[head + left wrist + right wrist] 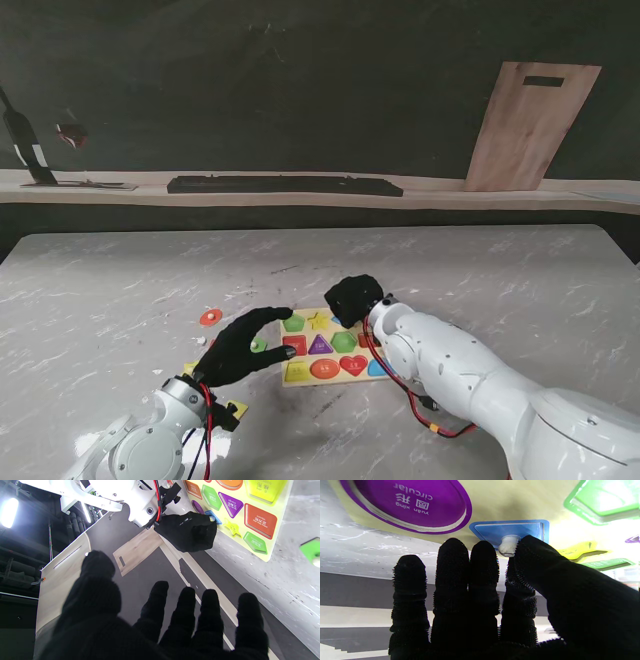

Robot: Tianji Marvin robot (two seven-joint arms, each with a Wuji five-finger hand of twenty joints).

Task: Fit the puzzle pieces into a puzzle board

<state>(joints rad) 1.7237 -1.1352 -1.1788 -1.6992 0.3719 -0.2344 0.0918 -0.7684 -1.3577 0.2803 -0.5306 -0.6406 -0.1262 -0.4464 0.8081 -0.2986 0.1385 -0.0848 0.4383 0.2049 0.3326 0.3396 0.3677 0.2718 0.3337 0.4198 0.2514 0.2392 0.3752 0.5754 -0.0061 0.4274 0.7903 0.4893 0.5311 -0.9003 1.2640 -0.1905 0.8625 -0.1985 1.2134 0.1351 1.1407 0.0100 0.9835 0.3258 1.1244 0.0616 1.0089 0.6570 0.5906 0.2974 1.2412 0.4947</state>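
Pinching white knob (508, 545) of blue piece (510, 530), far edge of puzzle board (305, 381): my right hand (352, 297). Item light, rigid, slick; grip knob only. Left hand (240, 346) spread, empty.

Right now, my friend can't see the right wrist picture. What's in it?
The black-gloved right hand pinches the white knob of a blue puzzle piece on the pale yellow puzzle board. An empty purple circle slot sits beside it.

Puzzle board (330, 352) mid-table; several loose pieces (210, 318) left; cutting board (531, 126) perhaps behind.
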